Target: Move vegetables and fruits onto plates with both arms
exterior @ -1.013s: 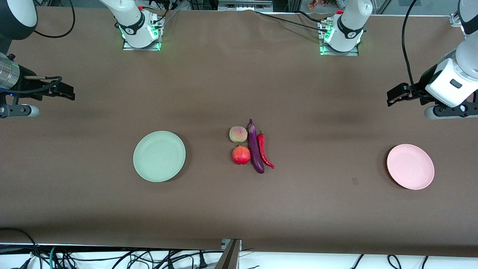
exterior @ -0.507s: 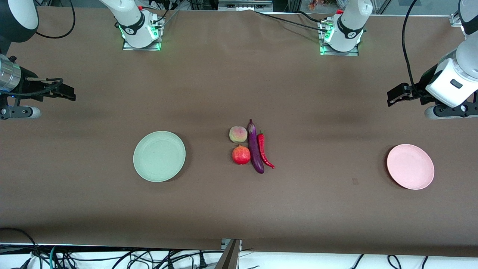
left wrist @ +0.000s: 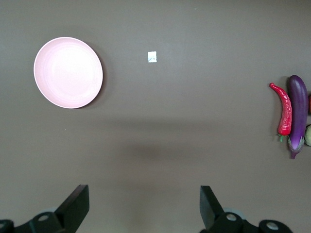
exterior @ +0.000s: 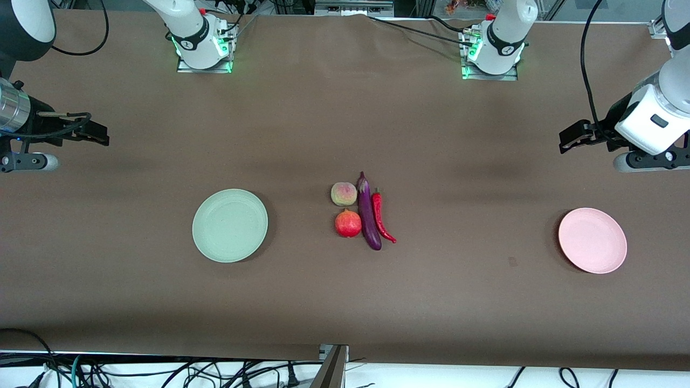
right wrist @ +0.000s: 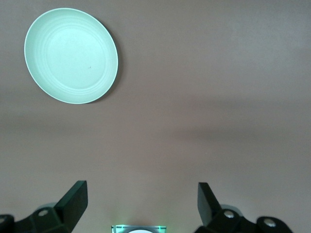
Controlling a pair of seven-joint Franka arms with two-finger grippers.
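Note:
At mid-table lie a peach (exterior: 343, 194), a pomegranate (exterior: 348, 223) nearer the front camera, a purple eggplant (exterior: 368, 211) beside both, and a red chili (exterior: 380, 217) along the eggplant. The mint plate (exterior: 230, 225) sits toward the right arm's end and the pink plate (exterior: 592, 240) toward the left arm's end, both bare. My left gripper (exterior: 566, 141) hangs open over bare tabletop; its wrist view shows the pink plate (left wrist: 68, 72), chili (left wrist: 285, 110) and eggplant (left wrist: 297, 111). My right gripper (exterior: 99, 134), open too, is over bare tabletop, with the mint plate (right wrist: 71, 55) in its wrist view.
Brown tabletop (exterior: 345, 302) spreads around everything. A small pale tag (left wrist: 152, 57) lies on it between the pink plate and the produce. Both arm bases (exterior: 204, 51) with green lights stand along the edge farthest from the front camera. Cables hang below the near edge.

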